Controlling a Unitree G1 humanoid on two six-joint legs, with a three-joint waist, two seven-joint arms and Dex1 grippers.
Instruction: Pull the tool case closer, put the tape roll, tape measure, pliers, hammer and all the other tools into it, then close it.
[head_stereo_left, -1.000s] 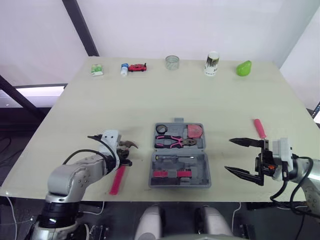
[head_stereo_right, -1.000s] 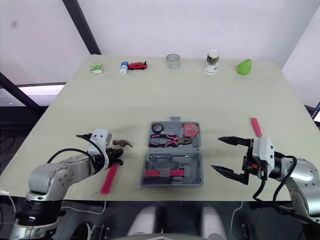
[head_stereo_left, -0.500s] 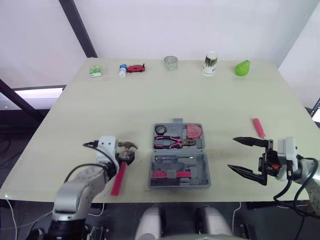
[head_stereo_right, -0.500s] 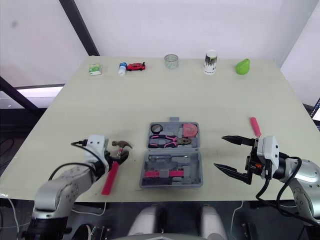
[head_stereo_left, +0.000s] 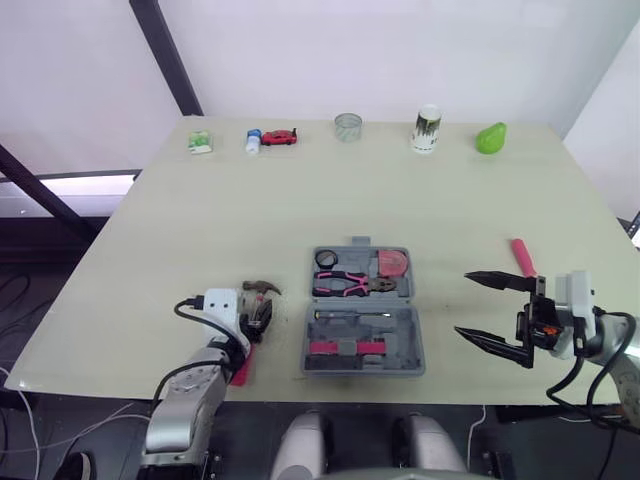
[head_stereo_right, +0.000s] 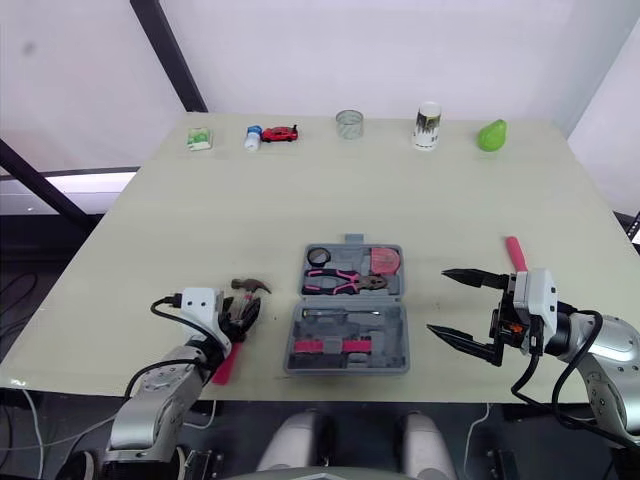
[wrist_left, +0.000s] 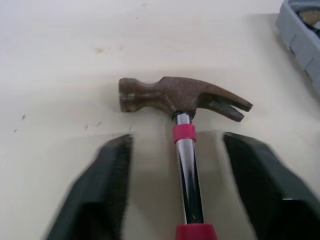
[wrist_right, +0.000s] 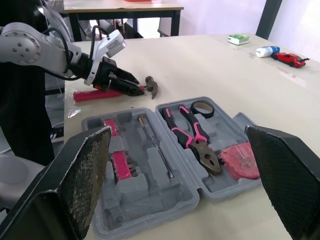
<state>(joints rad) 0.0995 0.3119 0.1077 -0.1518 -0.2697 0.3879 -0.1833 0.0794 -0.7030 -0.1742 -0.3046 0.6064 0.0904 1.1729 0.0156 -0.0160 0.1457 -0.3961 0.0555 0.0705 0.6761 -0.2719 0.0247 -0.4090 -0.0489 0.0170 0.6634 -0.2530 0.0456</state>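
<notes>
Case (head_stereo_left: 363, 340): open, near centre; pliers (head_stereo_left: 350, 284), tape roll (head_stereo_left: 324, 259) and tape measure (head_stereo_left: 391, 263) inside.
Hammer (wrist_left: 170, 95): on the table left of the case, unpacked.
Right gripper (head_stereo_left: 463, 304): jaws wide, empty, right of the case.
Left gripper (head_stereo_left: 259, 320): jaws wide, straddling the hammer's neck.
Pink-handled tool (head_stereo_left: 521, 257): far right, unpacked.

The pale wooden surface (head_stereo_left: 300, 200) is viewed from the head by both eye views, forward and steeply down. The left wrist view is held close along the left pincer (wrist_left: 177, 142) over the brown-headed hammer with a pink grip (wrist_left: 182, 97). From the right wrist, the open grey plastic tool case (wrist_right: 135, 200) is viewed low and obliquely, that hammer being shared beyond it.
</notes>
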